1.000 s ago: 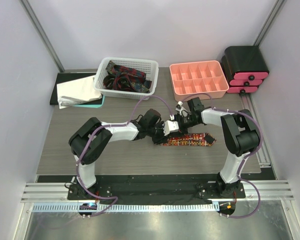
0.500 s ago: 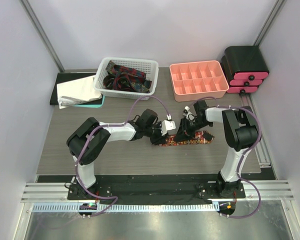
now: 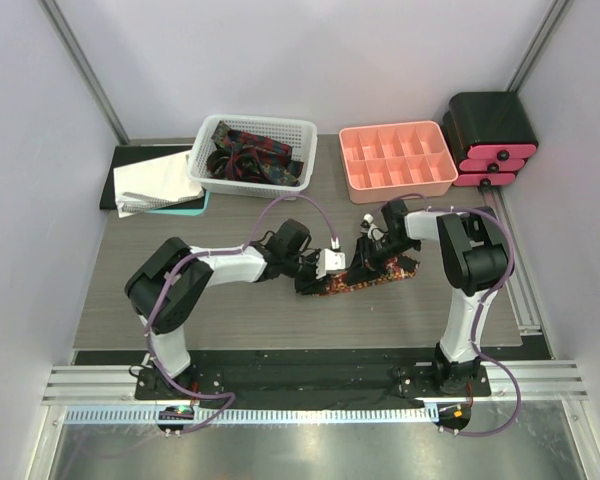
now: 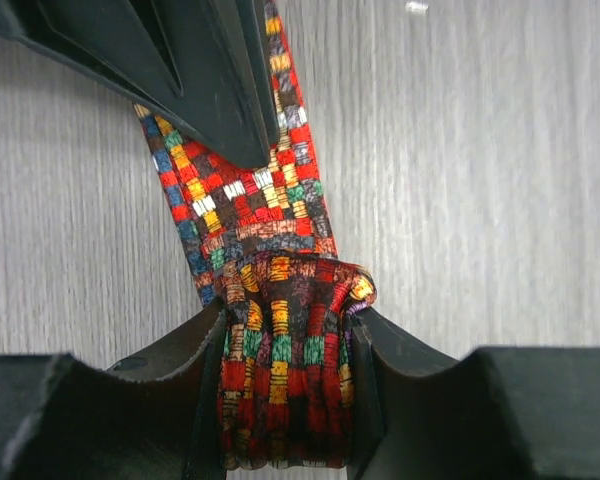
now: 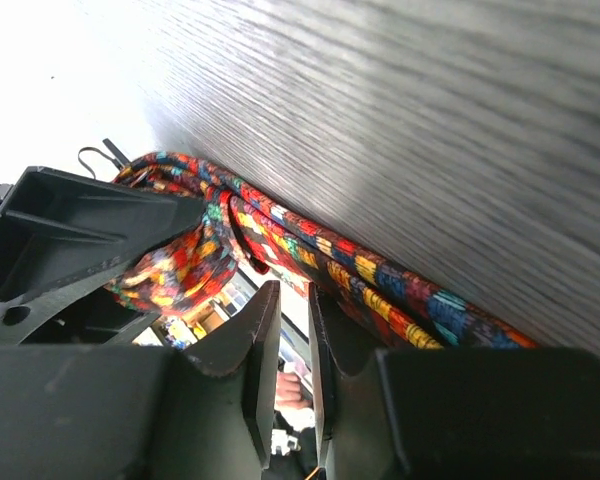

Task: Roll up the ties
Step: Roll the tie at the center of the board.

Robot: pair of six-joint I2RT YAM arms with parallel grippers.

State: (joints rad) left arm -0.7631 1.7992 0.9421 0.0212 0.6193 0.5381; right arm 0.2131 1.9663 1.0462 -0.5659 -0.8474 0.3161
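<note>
One of the ties, red with a multicoloured block pattern, lies on the grey table. Its near end is wound into a roll. My left gripper is shut on that roll, one finger on each side. The flat length of the tie runs away from the roll under the right gripper's fingers. In the right wrist view my right gripper stands just above the tie. Its jaws are a narrow gap apart with nothing between them. In the top view the left gripper and right gripper sit close together.
A white basket at the back holds several more ties. A pink compartment tray stands to its right, and a black and pink drawer unit at the far right. Folded white cloth lies on a dark mat at the back left.
The left gripper has shifted left with the roll, drawing the tie's free end leftwards. The right gripper has dropped onto the tie's flat length, and its jaws have parted slightly.
</note>
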